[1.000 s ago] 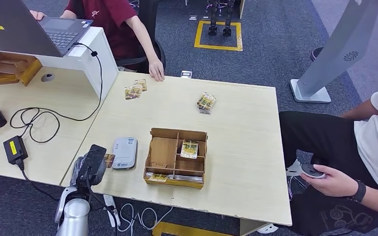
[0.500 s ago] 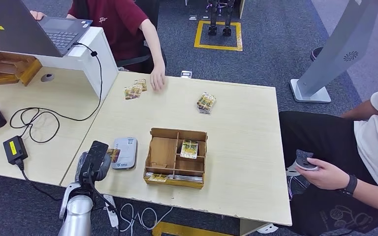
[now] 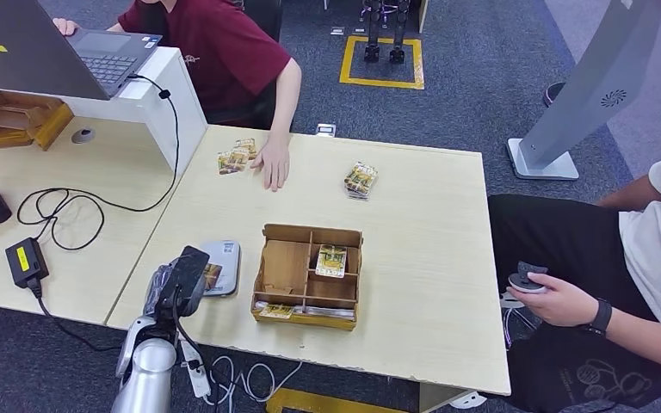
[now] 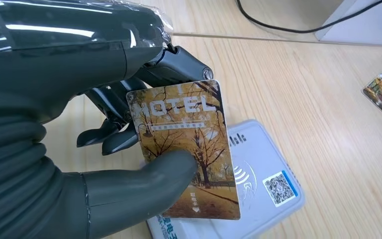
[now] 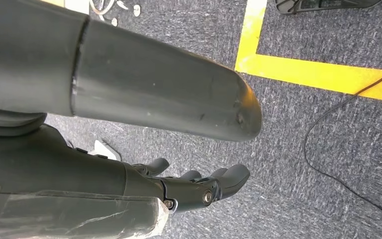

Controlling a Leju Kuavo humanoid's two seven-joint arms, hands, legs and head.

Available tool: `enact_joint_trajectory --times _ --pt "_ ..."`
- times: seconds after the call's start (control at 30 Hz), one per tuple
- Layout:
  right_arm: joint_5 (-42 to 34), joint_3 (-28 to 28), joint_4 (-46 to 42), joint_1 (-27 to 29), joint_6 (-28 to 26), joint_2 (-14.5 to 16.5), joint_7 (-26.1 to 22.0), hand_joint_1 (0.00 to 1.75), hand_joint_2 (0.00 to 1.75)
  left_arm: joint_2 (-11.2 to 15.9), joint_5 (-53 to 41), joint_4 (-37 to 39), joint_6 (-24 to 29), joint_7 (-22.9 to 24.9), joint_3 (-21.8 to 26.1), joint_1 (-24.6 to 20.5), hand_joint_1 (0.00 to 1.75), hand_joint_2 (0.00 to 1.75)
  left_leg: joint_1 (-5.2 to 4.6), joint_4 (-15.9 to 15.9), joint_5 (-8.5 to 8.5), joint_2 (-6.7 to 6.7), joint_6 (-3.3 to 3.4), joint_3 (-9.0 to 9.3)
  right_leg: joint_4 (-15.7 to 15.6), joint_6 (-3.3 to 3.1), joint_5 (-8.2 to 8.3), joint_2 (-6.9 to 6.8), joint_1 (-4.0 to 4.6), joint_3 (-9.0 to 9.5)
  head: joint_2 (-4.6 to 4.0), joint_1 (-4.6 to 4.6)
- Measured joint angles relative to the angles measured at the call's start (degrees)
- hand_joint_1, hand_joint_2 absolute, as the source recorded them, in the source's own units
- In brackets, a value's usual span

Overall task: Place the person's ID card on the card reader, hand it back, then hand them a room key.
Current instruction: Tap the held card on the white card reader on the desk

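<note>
Over table (image 3: 413,224), left hand (image 4: 129,124) pinches card (image 4: 186,144) above reader (image 4: 258,184).

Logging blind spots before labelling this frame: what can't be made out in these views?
- Card reader: left wrist view, near half covered by the card and left hand; whether the card touches it cannot be told.
- Card: head view, too small to read, partly behind the left hand.
- Right hand: right wrist view, thumb covers the palm.
- Cards in the wooden tray: head view, too small to read.

Bare tabletop (image 3: 430,215) lies open; the compartment box (image 3: 308,275) stands just beside the card reader (image 3: 224,262).
</note>
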Motion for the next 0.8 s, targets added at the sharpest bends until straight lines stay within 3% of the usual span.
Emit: enact_joint_trajectory --times 0.8 --pt "0.52 0.91 0.00 0.01 -0.02 -0.01 -0.17 0.00 0.00 0.17 -2.26 5.92 2.22 0.42 -0.55 -0.88 1.75 1.75 0.00 0.00 0.00 0.00 0.00 0.00 0.00 0.00 0.00 0.00 0.00 0.01 0.00 0.01"
